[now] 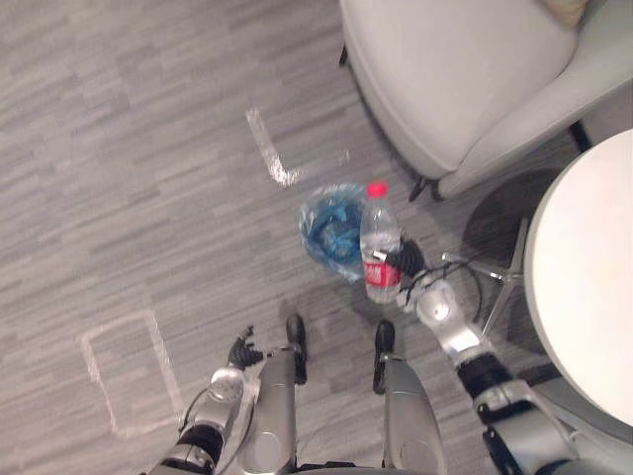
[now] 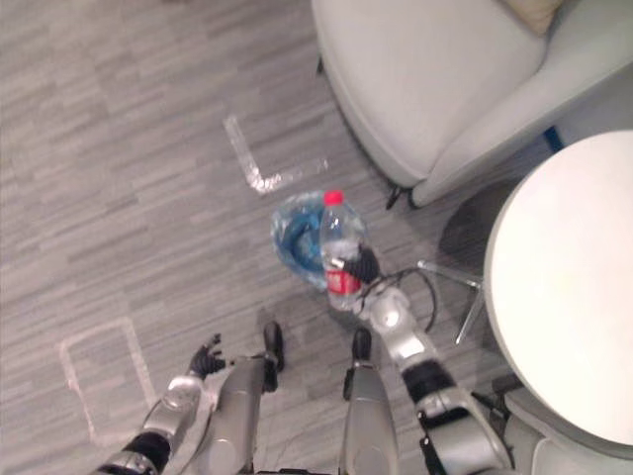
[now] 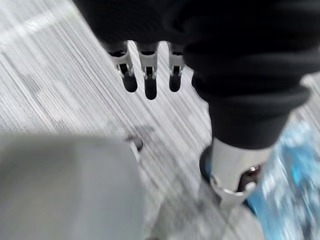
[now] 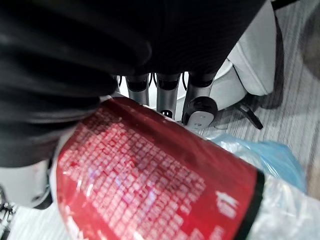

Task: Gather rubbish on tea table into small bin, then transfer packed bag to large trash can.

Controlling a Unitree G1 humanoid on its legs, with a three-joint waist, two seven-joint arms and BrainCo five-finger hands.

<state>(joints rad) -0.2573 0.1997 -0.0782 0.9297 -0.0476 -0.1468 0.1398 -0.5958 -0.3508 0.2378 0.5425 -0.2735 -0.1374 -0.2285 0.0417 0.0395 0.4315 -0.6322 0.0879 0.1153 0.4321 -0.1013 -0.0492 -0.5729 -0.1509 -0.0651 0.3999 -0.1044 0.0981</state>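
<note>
A clear plastic bottle (image 1: pixel 379 244) with a red cap and red label is held tilted over in my right hand (image 1: pixel 408 261), whose fingers (image 4: pixel 166 95) curl round the label (image 4: pixel 150 175). The bottle hangs beside and just above a small bin lined with a blue bag (image 1: pixel 331 230) on the floor; the bag (image 4: pixel 270 152) also shows in the right wrist view. My left hand (image 1: pixel 243 351) hangs low at my left side, holding nothing, its fingers (image 3: pixel 147 70) relaxed over the grey floor.
A round white table (image 1: pixel 584 277) stands at the right on thin metal legs (image 1: pixel 509 272). A light grey armchair (image 1: pixel 465 79) sits behind the bin. White tape marks (image 1: pixel 269 148) lie on the grey wood-pattern floor at the left.
</note>
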